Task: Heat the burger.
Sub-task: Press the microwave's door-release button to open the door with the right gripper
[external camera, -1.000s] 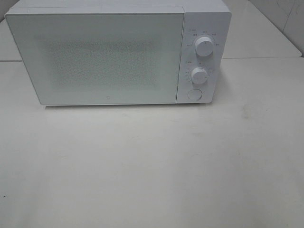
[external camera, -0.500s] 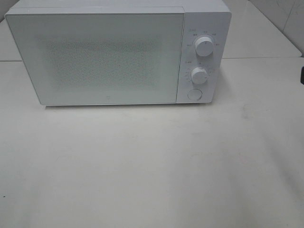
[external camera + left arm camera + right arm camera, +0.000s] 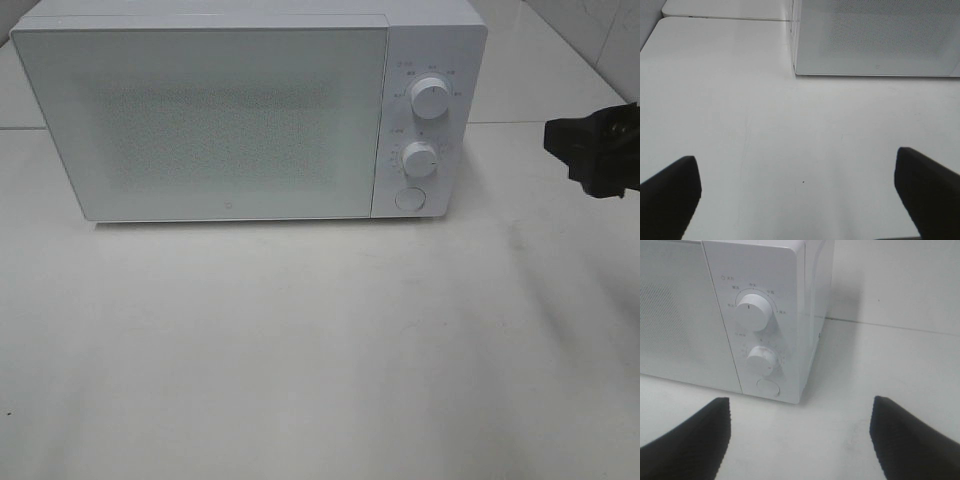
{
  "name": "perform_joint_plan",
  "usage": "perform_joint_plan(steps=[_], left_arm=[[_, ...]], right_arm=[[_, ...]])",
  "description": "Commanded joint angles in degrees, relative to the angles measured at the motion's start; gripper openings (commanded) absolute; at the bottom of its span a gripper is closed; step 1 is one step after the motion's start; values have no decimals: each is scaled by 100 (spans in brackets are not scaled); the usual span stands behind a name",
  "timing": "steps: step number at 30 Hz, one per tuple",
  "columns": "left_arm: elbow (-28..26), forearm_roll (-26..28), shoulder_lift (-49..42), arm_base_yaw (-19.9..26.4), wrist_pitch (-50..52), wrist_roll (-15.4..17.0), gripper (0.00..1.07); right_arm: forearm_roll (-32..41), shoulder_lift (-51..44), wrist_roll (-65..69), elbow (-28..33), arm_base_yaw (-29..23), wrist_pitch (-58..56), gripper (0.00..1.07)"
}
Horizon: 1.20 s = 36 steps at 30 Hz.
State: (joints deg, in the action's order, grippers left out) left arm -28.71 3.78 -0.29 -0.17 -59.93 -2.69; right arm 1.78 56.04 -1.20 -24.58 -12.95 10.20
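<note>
Two hands are at work here, and neither grips anything. Farthest left, the left hand [image 3: 795, 157] hangs over the bare white counter [image 3: 300, 350] with its dark fingers [image 3: 670, 195] spread wide apart. Its wrist view looks toward the near left corner of the microwave [image 3: 230, 15]. This hand falls outside the high view.

Moving right, the microwave stands at the back of the counter. Its door [image 3: 200, 120] is shut and takes up most of the front. The door's speckled, frosted panel lets nothing inside be made out. Where the burger is cannot be told from any of the views.

Right of the door runs the narrow control strip. An upper knob [image 3: 429, 99] sits above a lower knob [image 3: 420, 159], and a round button [image 3: 409, 198] lies beneath both. Small markings ring each knob, too small to read.

Farthest right, the right hand [image 3: 592, 150] shows as a black shape at the edge of the high view. It is clear of the microwave and level with the knobs. Its wrist view faces the control strip, and its two fingers [image 3: 695, 440] are held well apart over the counter.
</note>
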Motion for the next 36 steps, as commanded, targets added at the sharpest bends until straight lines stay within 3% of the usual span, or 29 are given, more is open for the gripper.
perform_joint_plan(steps=[1, 11, 17, 23, 36], left_arm=[[23, 29, -115, 29, 52, 0, 98], [23, 29, -115, 29, 52, 0, 98], [23, 29, -115, 29, 52, 0, 98], [23, 29, -115, 29, 52, 0, 98], [23, 29, -115, 29, 52, 0, 98]], right_arm=[[172, 413, 46, 378, 17, 1352, 76], [1100, 1381, -332, 1077, 0, 3409, 76], [1398, 1725, -407, 1123, -252, 3770, 76], [2601, 2584, -1054, 1123, -1473, 4853, 76], [4303, 3770, -1152, 922, -3008, 5816, 76]])
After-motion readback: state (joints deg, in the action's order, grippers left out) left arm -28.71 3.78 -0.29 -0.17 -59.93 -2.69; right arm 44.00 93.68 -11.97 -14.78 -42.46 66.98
